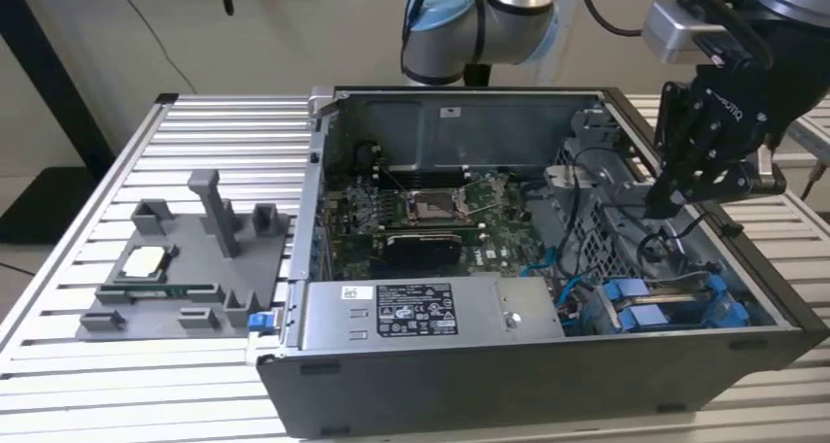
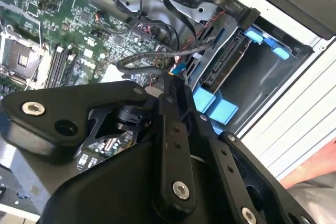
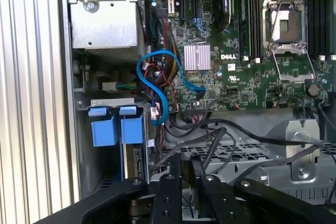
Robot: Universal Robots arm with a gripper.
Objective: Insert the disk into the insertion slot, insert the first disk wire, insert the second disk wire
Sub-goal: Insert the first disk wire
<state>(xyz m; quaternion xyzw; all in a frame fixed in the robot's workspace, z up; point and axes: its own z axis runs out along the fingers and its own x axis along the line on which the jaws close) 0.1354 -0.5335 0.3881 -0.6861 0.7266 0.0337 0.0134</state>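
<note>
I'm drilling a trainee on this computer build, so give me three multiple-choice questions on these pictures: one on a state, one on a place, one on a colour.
1. The computer case is: A sealed, B open, C upside down.
2. The claw hangs: A outside the case, B by the drive bay, C behind the case.
3. The looping cable is: A red, B yellow, C blue.
Answers: B, its insides show; B, its tip sits by the bay in the exterior view; C, it curls bright blue beside the circuit board.
</note>
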